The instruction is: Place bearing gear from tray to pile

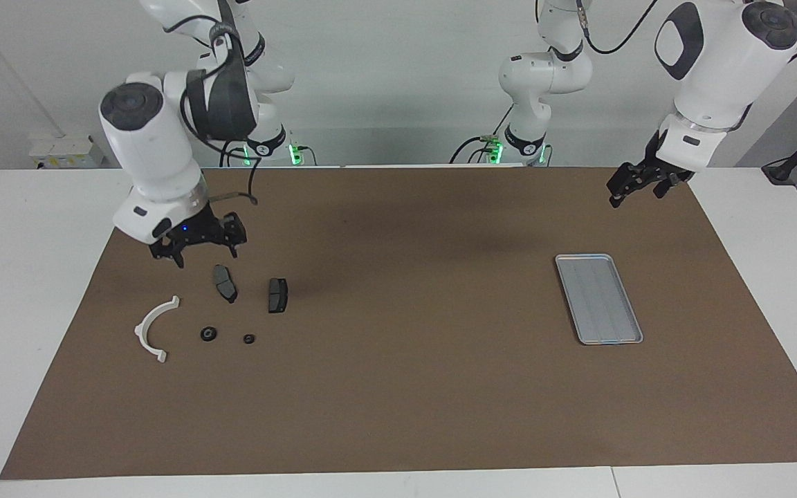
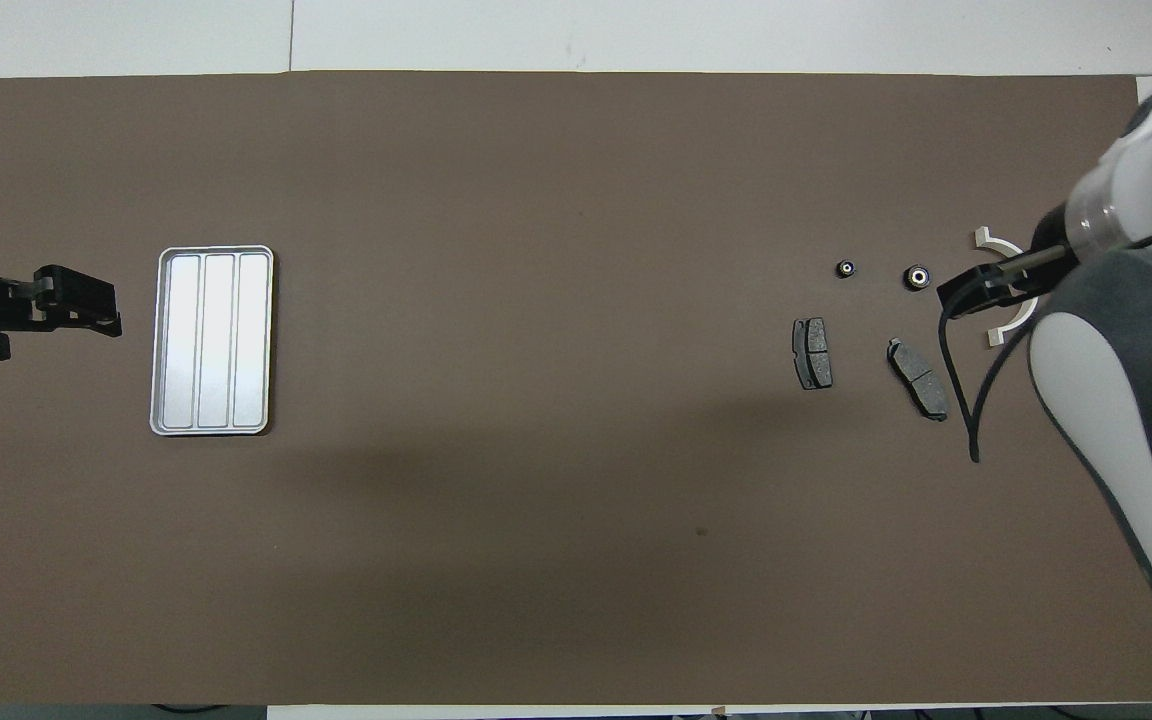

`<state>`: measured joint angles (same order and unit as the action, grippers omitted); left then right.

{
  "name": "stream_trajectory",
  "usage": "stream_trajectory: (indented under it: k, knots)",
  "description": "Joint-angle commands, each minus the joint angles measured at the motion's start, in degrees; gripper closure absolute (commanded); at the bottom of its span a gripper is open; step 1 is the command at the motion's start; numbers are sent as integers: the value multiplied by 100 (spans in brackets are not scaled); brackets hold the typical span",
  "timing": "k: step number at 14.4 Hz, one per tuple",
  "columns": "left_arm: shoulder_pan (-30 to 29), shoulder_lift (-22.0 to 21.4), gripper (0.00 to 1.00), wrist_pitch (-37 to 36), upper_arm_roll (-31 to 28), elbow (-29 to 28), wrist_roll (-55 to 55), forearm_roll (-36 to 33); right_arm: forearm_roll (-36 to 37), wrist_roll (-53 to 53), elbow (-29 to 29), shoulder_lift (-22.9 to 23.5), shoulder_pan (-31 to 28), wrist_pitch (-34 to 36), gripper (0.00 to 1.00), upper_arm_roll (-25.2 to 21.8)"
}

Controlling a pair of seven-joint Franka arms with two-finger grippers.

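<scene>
Lying among the pile at the right arm's end, two small bearing gears (image 1: 209, 334) (image 1: 249, 339) are seen on the brown mat (image 1: 398, 387).
In the facing view, the right gripper (image 1: 196, 249) is raised with fingers spread and empty, over the mat beside one dark plate (image 1: 225, 283); a second plate (image 1: 277, 294) and the white bracket (image 1: 152, 330) lie near. Overhead, that gripper partly covers the bracket. The tray (image 1: 598, 297) is shown bare toward the left arm's end, where the left gripper (image 1: 637, 183) waits, open and empty.
</scene>
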<state>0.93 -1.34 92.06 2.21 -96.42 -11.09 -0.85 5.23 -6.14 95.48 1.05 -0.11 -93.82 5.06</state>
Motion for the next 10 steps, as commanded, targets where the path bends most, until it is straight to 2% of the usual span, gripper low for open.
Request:
stream_trajectory:
  k: [1, 4, 7, 10]
  knots:
    - [-23, -130, 0, 75, 8, -122, 54, 58, -162, 235, 437, -816, -103, 197, 0, -48]
    - [-23, -121, 0, 75, 8, -122, 54, 58, -478, 490, 471, -826, -461, 66, 0, -198]
    - [-23, -130, 0, 75, 8, -122, 54, 58, -479, 604, 988, -1035, -507, 118, 0, -207]
    - [-23, -121, 0, 75, 8, -122, 54, 58, -496, 948, 964, -1019, -516, 110, 0, -207]
